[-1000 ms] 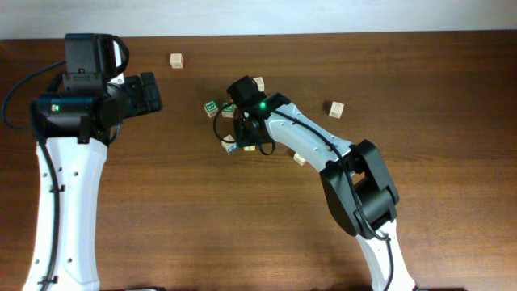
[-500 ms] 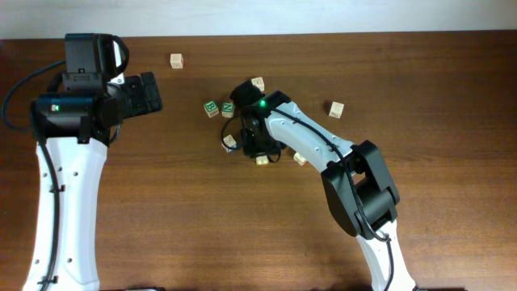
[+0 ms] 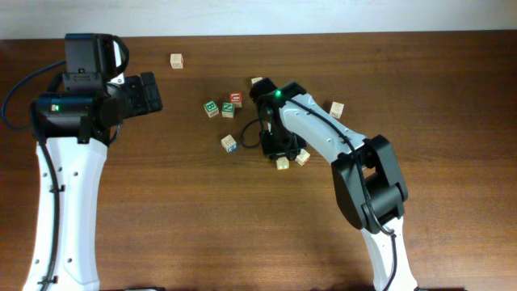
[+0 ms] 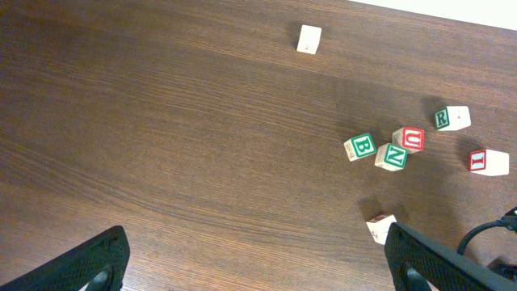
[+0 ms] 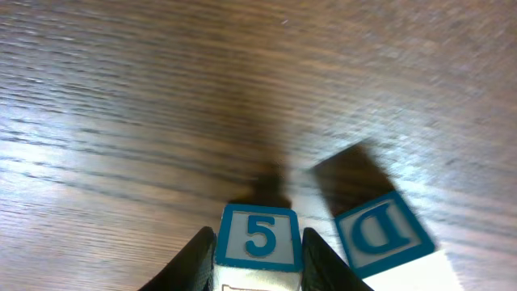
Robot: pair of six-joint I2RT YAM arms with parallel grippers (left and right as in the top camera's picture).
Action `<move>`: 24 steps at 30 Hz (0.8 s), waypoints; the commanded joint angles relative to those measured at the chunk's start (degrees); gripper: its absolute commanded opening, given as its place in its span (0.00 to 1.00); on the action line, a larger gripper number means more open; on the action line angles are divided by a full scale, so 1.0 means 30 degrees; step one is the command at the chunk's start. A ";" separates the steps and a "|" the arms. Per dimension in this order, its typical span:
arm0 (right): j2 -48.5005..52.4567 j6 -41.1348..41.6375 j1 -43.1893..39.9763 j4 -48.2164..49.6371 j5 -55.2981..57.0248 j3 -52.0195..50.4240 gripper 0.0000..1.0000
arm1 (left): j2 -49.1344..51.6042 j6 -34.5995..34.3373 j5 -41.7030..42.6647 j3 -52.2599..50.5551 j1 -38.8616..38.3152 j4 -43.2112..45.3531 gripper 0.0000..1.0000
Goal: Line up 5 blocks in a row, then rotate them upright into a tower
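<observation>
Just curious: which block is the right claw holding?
The blue 5 block, pinched in the right gripper; the D block lies free beside it.

the right pincer (image 5: pixel 258 252) clamps a small pale wooden cube with a blue-framed 5 (image 5: pixel 258 233) between its two black fingers (image 5: pixel 196 257), one against each side, at the bottom edge of the view. just beside the right-hand finger sits a second pale wooden cube with a blue d (image 5: pixel 378 231), turned askew. the dark brown wood-grain worktop (image 5: pixel 121 97) fills the rest, with dark shadows above both cubes.

Even light, soft shadows, motion blur across right wrist view
</observation>
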 commanded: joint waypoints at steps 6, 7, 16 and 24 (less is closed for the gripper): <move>0.0233 -0.2739 -0.1537 0.0022 0.0663 -0.0262 0.32 | 0.0138 -0.0240 -0.0335 0.0321 0.0102 -0.0029 0.99; 0.0233 -0.3067 -0.1625 0.0073 0.0619 -0.0262 0.32 | 0.0138 -0.0240 -0.0335 0.0321 0.0102 -0.0029 0.99; 0.0233 -0.2514 -0.1661 0.0175 0.0590 -0.0262 0.39 | 0.0138 -0.0233 -0.0335 0.0321 0.0102 -0.0029 0.99; 0.0233 0.0597 -0.1661 0.0204 0.0510 -0.0262 0.41 | 0.0138 -0.0233 -0.0335 0.0321 0.0102 -0.0029 0.99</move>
